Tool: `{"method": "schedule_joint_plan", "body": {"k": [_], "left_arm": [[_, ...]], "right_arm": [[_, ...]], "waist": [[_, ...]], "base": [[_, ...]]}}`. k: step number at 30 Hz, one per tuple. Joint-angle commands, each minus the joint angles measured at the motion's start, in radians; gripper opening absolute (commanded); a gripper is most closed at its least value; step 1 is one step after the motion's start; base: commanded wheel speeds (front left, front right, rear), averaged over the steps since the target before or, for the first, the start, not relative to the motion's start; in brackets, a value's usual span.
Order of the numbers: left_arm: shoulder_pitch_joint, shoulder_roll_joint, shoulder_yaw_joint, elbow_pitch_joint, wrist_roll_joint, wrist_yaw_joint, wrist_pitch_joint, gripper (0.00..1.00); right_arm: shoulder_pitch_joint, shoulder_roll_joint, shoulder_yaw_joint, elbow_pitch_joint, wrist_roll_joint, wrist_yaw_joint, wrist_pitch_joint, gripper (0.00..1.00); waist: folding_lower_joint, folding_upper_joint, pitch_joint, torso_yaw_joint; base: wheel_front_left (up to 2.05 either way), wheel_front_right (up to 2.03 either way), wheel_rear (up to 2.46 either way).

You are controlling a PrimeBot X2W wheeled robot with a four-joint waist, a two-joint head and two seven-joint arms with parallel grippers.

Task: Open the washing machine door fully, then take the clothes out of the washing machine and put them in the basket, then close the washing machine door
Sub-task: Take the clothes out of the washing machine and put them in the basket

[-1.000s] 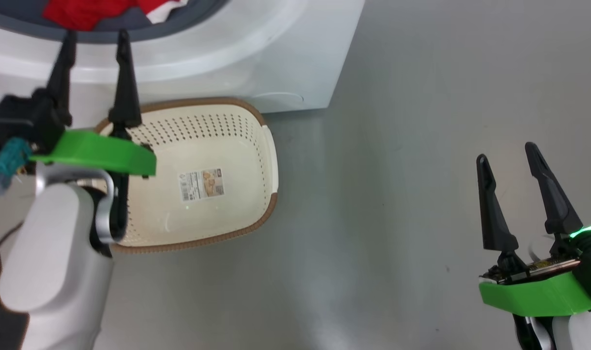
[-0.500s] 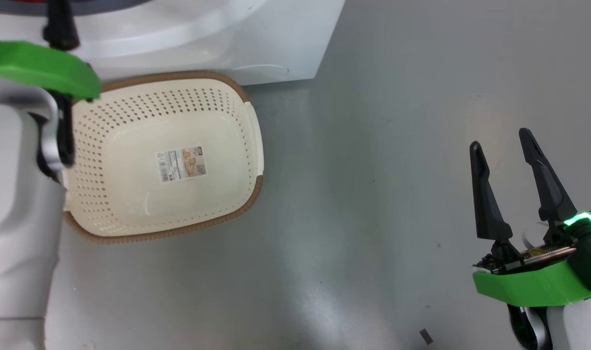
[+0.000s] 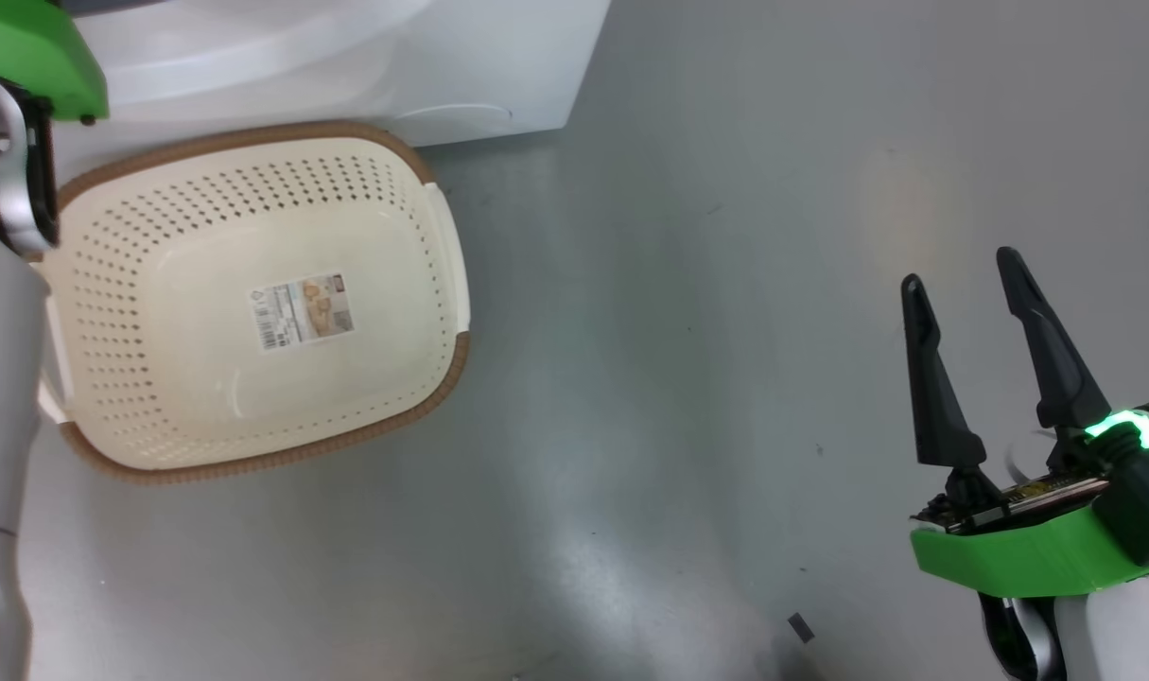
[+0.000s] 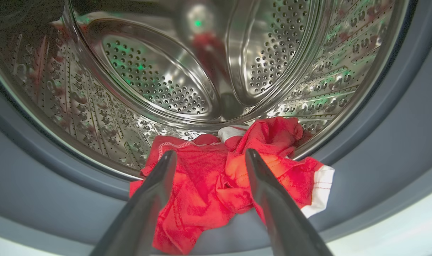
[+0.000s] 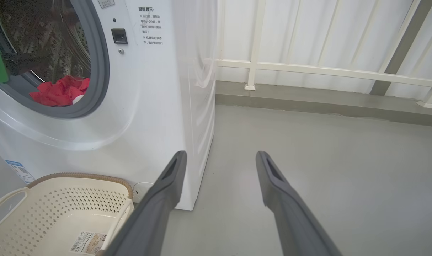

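The head camera has swung. The whole head view has shifted up and to the left, carrying the cream perforated plastic basket with brown woven-look rim (image 3: 366,378) and the big white boxy washing machine (image 3: 498,57) toward that corner together.

The left arm has advanced toward the machine. Its green plastic wrist mount (image 3: 26,47), formerly over the basket's far-left corner, now lies beyond the far-left rim. The left gripper (image 4: 210,153) has reached the drum mouth, over the bright red fabric clothes with white trim (image 4: 201,192).

A small dark scrap (image 3: 801,626) on the grey floor (image 3: 678,378) has entered the head view.
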Motion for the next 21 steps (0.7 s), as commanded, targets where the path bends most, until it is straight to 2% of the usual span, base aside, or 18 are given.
{"method": "schedule_joint_plan", "body": {"k": [1, 11, 21], "left_arm": [[-0.038, 0.062, 0.002, 0.013, 0.019, 0.009, 0.011, 1.00], [-0.113, 0.112, -0.014, 0.169, 0.035, 0.020, 0.038, 1.00], [-0.164, 0.146, -0.029, 0.263, 0.036, 0.018, 0.029, 1.00]], "right_arm": [[-0.014, -0.012, 0.032, -0.020, 0.004, 0.006, -0.006, 1.00], [-0.019, -0.012, 0.061, -0.007, 0.014, 0.006, -0.006, 1.00], [-0.013, -0.012, 0.070, -0.006, 0.026, 0.006, -0.006, 1.00]], "waist": [[0.0000, -0.0001, 0.010, -0.013], [0.0000, -0.0001, 0.023, -0.056], [0.0000, -0.0001, 0.044, -0.086]], "base": [[0.00, 0.00, 0.00], [0.00, 0.00, 0.00], [0.00, 0.00, 0.00]]}}
